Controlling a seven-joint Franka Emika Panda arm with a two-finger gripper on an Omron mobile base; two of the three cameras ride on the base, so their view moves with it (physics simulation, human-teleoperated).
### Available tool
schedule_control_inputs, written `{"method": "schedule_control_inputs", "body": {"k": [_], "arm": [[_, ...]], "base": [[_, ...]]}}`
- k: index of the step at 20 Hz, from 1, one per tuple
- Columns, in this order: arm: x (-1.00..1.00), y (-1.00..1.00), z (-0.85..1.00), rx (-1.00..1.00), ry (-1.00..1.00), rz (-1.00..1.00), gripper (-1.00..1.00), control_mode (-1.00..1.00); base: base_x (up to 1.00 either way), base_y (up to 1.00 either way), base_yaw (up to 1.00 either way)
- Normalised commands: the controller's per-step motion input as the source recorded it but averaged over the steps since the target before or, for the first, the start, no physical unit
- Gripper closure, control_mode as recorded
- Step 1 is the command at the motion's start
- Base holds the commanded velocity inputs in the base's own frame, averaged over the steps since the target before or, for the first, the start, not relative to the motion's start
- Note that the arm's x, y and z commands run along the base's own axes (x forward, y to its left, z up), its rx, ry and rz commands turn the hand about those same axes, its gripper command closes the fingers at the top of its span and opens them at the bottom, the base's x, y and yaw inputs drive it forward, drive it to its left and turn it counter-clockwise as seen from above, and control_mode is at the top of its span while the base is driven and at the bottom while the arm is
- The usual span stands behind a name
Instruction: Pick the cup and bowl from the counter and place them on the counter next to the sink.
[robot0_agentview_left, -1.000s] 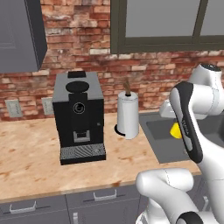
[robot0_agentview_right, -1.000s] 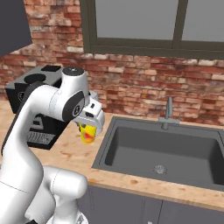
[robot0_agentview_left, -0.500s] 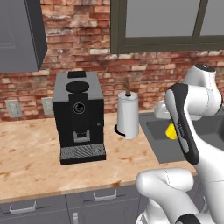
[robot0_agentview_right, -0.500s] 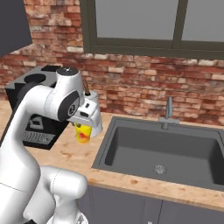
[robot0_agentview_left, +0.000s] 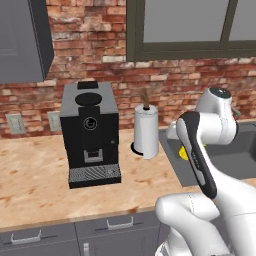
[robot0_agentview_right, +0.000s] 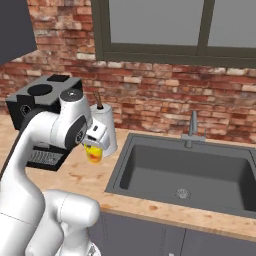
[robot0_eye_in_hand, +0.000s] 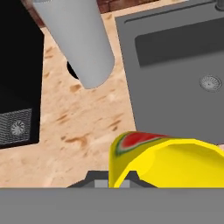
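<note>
The gripper (robot0_agentview_right: 94, 146) hangs above the counter (robot0_agentview_right: 82, 181), over the strip of worktop between the paper towel roll (robot0_agentview_right: 106, 129) and the left rim of the sink (robot0_agentview_right: 183, 172). Its jaws are pinched on the cup (robot0_agentview_right: 93, 152) — the yellow cup is clear of the worktop and hangs under the white hand. In the hand view the cup (robot0_eye_in_hand: 166, 159) sits at the bottom edge, tilted, with a red and green watermelon pattern on its wall; the dark finger bases show just left of it.

In the left base view a small patch of the yellow cup (robot0_agentview_left: 184, 153) shows beside the black forearm, over the left rim of the sink (robot0_agentview_left: 172, 150).

Layout of the worktop:
- A black coffee machine (robot0_agentview_left: 90, 132) stands near the back wall, well left of the sink.
- The white paper towel roll (robot0_agentview_left: 146, 131) stands upright on a dark round base, between the coffee machine and the sink's left rim, apart from both.
- The sink is recessed at the right part of the worktop — dark grey basin, round drain (robot0_agentview_right: 183, 192), grey tap (robot0_agentview_right: 192, 128) at its back rim.

Behind the worktop is a red brick wall (robot0_agentview_right: 150, 95) with a dark-framed window (robot0_agentview_right: 175, 27) above it. Grey cabinet fronts (robot0_agentview_left: 75, 235) with handles run below the front edge.
</note>
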Motion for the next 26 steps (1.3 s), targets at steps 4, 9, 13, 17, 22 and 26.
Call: {"method": "schedule_control_inputs", "body": {"k": [4,9,13,17,22,26], "arm": [[0.1,0.08,-0.2,-0.01,0.06,-0.07,1.0,-1.0],[0.09,0.03,-0.11,-0.04,0.18,-0.01,1.0,-1.0],[0.05,0.02,-0.05,-0.01,0.15,0.0,1.0,-1.0],[0.06,0.0,-0.13,0.0,0.1,0.0,1.0,-1.0],[0.0,0.0,-0.4,0.01,0.0,0.0,1.0,-1.0],[0.02,0.05,-0.44,0.02,0.0,0.0,1.0,-1.0]], "base": [[0.0,0.0,0.0],[0.0,0.0,0.0],[0.0,0.0,0.0],[0.0,0.0,0.0],[0.0,0.0,0.0],[0.0,0.0,0.0]]}}
